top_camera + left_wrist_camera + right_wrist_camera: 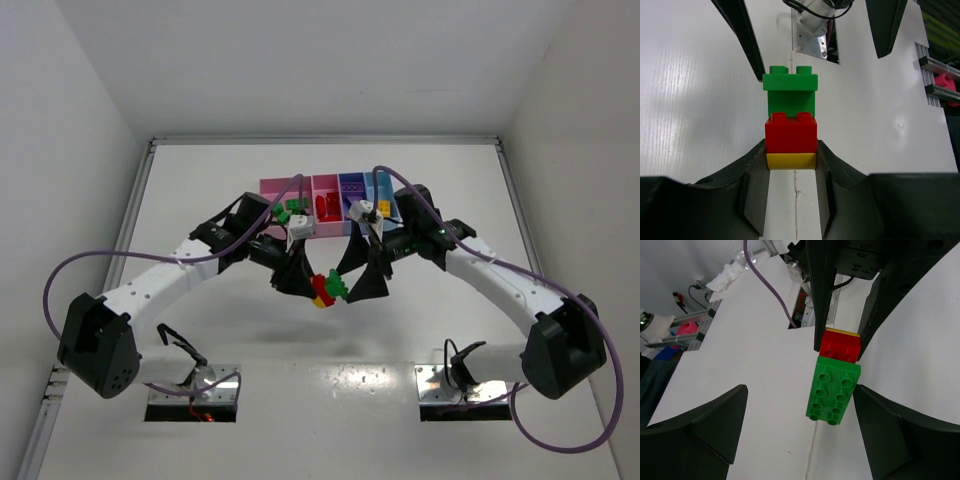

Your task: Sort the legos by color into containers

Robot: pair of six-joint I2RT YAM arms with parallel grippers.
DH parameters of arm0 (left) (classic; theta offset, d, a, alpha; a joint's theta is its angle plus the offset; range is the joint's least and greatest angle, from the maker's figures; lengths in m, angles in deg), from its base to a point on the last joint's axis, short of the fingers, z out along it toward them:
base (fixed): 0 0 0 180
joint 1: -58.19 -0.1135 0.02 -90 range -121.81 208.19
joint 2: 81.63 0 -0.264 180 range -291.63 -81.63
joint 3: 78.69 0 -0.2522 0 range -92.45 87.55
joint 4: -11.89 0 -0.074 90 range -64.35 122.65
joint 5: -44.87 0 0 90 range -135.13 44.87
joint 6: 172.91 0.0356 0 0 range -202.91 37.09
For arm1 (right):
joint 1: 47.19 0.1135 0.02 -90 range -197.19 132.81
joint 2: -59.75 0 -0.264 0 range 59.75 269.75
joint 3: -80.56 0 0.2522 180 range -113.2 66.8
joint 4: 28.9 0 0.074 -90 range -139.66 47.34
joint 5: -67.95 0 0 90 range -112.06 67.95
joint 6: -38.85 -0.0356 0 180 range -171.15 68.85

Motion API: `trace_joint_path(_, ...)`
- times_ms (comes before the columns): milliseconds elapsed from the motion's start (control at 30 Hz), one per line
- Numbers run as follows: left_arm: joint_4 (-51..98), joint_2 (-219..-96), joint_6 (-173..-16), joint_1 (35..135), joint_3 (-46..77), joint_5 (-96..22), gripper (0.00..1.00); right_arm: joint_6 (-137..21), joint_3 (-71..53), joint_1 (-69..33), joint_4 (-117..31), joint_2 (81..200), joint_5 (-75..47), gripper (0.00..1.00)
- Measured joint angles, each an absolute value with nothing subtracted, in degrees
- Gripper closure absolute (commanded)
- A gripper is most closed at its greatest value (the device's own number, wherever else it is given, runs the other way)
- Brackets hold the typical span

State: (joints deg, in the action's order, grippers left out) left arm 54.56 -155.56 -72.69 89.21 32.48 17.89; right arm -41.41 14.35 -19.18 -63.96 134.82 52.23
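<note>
Left tool (791, 159) clamps yellow-red end of brick stack (791, 131), aloft over surface (200, 180) before bins (270, 187) | right tool (800, 390) gapes wide flanking green brick (834, 390) | light, rigid, likely slick; best pinched on flat sides

A white surface (200, 180) is seen, crossed by a thin seam (796, 200). Off its edge, a pink object (946, 82) is spotted beside a metal rail (932, 64). White walls (60, 120) are seen around.
</note>
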Motion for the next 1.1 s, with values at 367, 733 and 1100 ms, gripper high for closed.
trace_joint_path(367,52.48,-154.36,-73.79,88.88,32.72,16.97,1.00,-47.03,14.35,-18.00,-60.23,136.15,51.48,0.17)
trace_joint_path(733,51.61,-152.76,-75.08,88.80,33.33,17.43,1.00,-50.20,14.35,-17.04,-56.58,138.10,47.33,0.96)
trace_joint_path(1100,48.70,-148.11,-76.15,86.09,37.90,17.19,1.00,-50.81,15.12,-20.29,-56.03,134.69,47.05,1.00)
